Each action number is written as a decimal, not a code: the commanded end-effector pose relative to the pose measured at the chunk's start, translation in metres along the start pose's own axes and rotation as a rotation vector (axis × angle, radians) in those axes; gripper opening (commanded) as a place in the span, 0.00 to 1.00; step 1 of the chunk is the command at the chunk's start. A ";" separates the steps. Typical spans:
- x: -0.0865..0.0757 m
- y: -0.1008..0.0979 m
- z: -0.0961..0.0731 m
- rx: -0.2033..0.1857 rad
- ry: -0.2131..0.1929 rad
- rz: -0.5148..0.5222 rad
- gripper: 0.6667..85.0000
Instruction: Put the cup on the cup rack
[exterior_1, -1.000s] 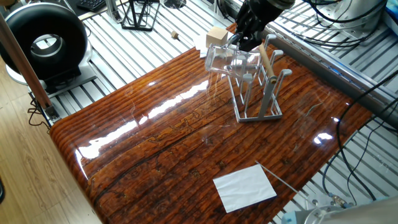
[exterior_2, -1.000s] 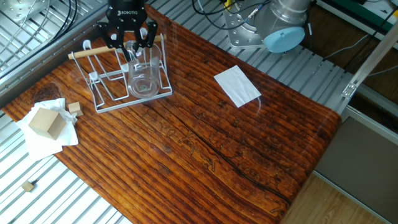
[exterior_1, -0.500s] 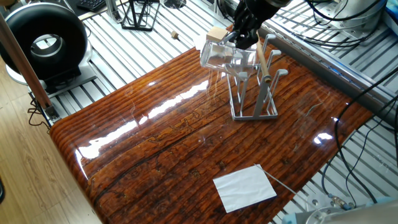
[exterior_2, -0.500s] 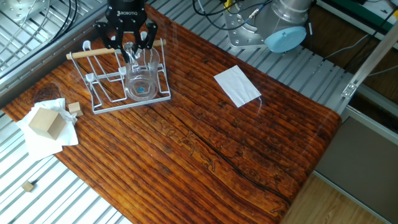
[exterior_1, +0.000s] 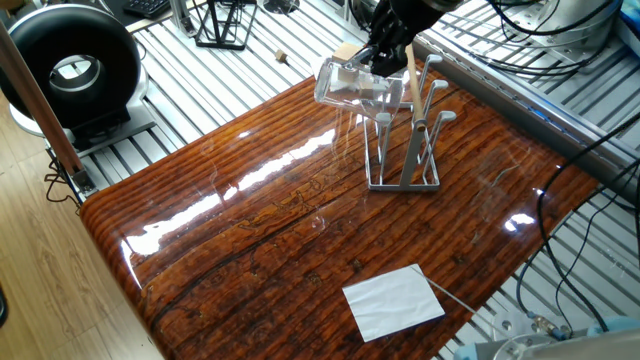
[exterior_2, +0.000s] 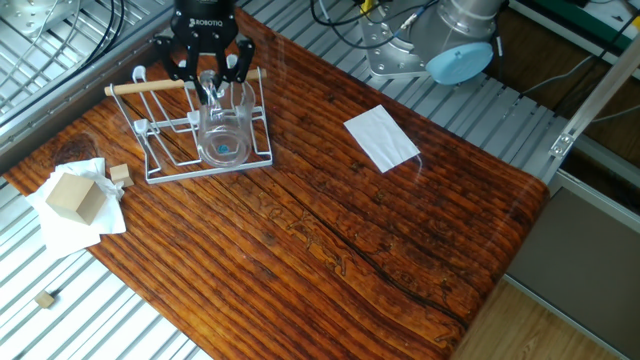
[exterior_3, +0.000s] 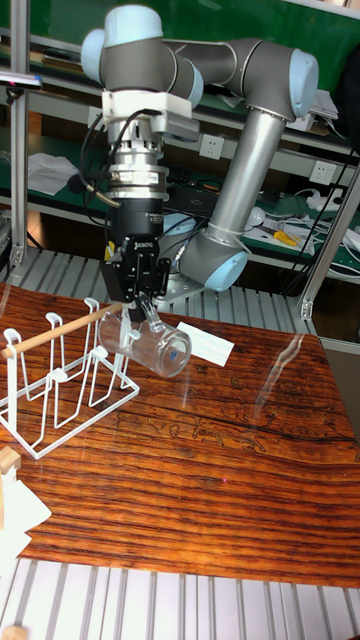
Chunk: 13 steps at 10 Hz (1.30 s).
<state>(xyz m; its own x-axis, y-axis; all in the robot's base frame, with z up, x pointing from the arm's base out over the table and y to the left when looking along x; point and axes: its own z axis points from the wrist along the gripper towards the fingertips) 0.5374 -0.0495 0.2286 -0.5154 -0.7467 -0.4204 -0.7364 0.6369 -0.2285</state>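
Tool (exterior_3: 141, 305): black fingers clamped on the handle of the cup, pointing down from the arm above the rack.
Cup (exterior_3: 152, 347): clear glass, lying on its side in the air, thick base turned away from the rack; held just beside the rack's rod, above the bench.
Rack (exterior_2: 170, 150): white wire, upright on the bench (exterior_2: 330, 230) near its far edge; wooden rod (exterior_2: 150, 87) along the top, pegs bare.
Paper (exterior_2: 381, 138): white sheet, flat on the bench, well apart from the rack.
Wood block (exterior_2: 73, 195): on white tissue near the bench corner.
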 end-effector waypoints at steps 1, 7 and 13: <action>-0.004 -0.005 0.000 0.024 -0.004 0.019 0.00; -0.003 0.009 0.001 0.023 0.037 0.048 0.00; -0.016 0.015 0.007 0.033 0.052 0.077 0.00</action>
<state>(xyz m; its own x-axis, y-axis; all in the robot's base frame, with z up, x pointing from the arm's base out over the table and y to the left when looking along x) 0.5346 -0.0323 0.2229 -0.5841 -0.7136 -0.3869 -0.6900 0.6875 -0.2265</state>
